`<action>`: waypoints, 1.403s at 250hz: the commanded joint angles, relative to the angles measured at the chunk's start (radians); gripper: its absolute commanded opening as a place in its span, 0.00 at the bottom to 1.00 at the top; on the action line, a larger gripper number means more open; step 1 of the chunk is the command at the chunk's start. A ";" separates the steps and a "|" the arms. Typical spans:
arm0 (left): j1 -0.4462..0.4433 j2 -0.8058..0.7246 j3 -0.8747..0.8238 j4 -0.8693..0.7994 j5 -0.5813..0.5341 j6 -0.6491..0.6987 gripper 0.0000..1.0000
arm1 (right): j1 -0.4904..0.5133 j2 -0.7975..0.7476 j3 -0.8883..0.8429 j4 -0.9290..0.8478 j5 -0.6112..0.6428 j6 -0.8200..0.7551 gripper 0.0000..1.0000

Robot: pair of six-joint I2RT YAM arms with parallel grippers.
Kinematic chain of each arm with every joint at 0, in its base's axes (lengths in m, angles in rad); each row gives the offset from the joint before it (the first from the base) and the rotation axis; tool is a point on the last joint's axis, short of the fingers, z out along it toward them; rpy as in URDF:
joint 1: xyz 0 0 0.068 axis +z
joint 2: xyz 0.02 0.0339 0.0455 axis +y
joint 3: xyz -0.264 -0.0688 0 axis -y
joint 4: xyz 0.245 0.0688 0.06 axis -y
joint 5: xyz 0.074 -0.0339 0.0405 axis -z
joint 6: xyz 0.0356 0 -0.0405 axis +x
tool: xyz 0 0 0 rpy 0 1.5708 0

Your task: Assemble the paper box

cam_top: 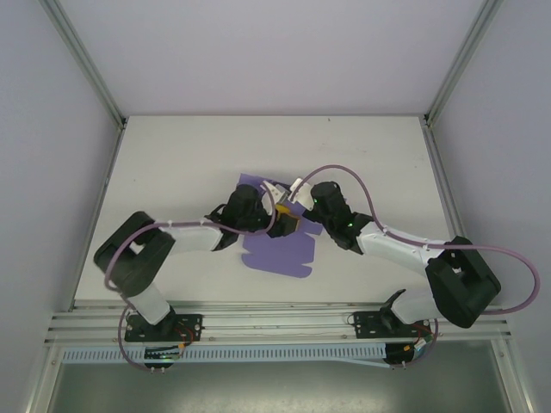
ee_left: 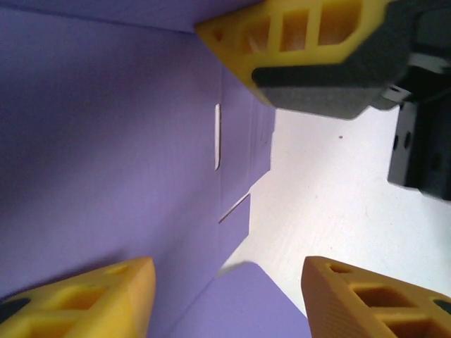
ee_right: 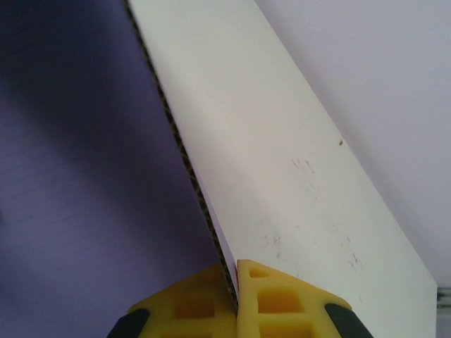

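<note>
The paper box (cam_top: pixel 280 249) is a lavender die-cut sheet lying flat in the middle of the white table, with one panel lifted at its far edge. My right gripper (ee_right: pixel 236 282) is shut on the edge of that lifted panel, whose purple face (ee_right: pixel 84 176) is to the left and the bare white table (ee_right: pixel 268 155) to the right. My left gripper (ee_left: pixel 225 296) is open, low over the sheet (ee_left: pixel 106 141), its yellow fingers (ee_left: pixel 84 303) straddling a fold and a flap corner. The two grippers meet over the sheet's far part, left gripper (cam_top: pixel 277 217) beside right gripper (cam_top: pixel 297 205).
Bare white table (cam_top: pixel 172 172) surrounds the sheet on all sides. Pale walls and metal posts enclose the table; an aluminium rail (cam_top: pixel 275 323) runs along the near edge. The right gripper's yellow finger and black body (ee_left: pixel 310 49) sit close ahead of my left fingers.
</note>
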 commanded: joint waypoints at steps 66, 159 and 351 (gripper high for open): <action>-0.007 -0.130 -0.054 -0.185 -0.231 -0.092 0.43 | -0.004 0.020 0.050 -0.039 -0.005 -0.017 0.00; 0.207 -0.435 -0.256 -0.319 -0.286 -0.134 0.84 | -0.016 0.030 0.073 -0.096 -0.046 -0.047 0.00; 0.232 0.025 -0.208 0.334 0.175 0.014 0.53 | -0.049 0.013 0.097 -0.139 -0.196 -0.053 0.00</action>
